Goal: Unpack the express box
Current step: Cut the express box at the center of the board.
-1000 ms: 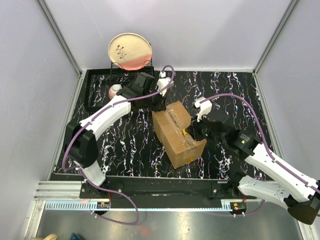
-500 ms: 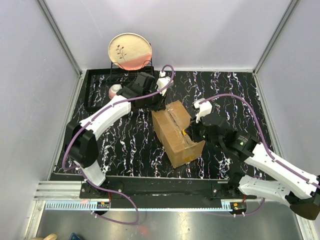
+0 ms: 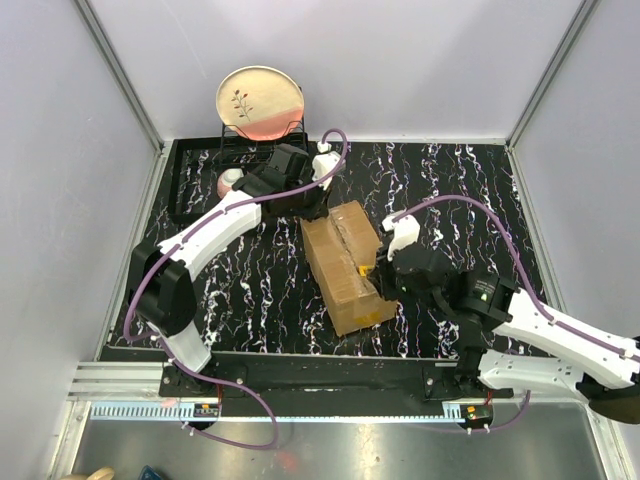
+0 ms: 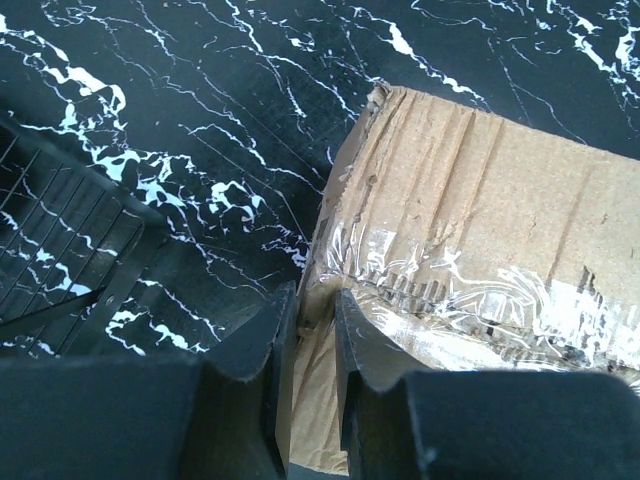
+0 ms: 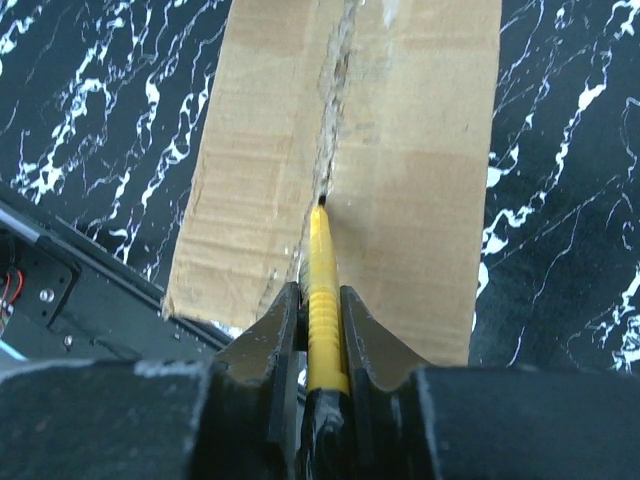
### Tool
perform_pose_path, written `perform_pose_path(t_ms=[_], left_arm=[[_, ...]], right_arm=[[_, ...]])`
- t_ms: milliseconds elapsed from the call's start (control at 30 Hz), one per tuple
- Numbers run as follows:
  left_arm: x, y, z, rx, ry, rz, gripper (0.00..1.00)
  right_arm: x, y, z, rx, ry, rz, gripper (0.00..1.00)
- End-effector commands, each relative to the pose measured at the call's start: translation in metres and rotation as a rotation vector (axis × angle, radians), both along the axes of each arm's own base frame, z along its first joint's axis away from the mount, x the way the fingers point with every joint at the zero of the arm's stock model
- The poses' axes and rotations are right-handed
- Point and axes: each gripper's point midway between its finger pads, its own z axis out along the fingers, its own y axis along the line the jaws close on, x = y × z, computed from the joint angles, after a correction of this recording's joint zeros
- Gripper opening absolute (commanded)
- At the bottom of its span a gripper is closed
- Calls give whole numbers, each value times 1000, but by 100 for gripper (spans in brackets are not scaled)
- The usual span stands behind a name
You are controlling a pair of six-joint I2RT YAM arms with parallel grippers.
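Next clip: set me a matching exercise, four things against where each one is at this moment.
Things:
1 box
2 yellow tool
3 plate
4 left gripper

Places:
A upright in the rack at the back
B clamped on the box's end
C in the right gripper, tip at the seam
D mid-table, between the arms

Pairs: 1-D, 2-C, 3-A, 4-B

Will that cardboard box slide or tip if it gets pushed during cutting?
The express box lies low and wide on a smooth-looking table, so it would probably slide or swivel, not tip. Its creased, torn cardboard looks soft, so the top may dent under pressure.
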Motion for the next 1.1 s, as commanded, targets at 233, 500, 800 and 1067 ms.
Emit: perform_pose_path(t_ms=[233, 500, 800, 1067], left_arm=[[37, 126, -64, 459, -27, 324, 13], [22, 110, -52, 415, -38, 278, 13], [-7, 84, 5, 265, -22, 164, 99], [-44, 26, 87, 54, -164, -156, 99]], right_arm=[[-66, -23, -8, -85, 157, 76, 0], [-54, -24, 9, -86, 81, 55, 0], [-17, -46, 39, -50, -66, -172, 0], [30, -51, 36, 119, 9, -347, 0]])
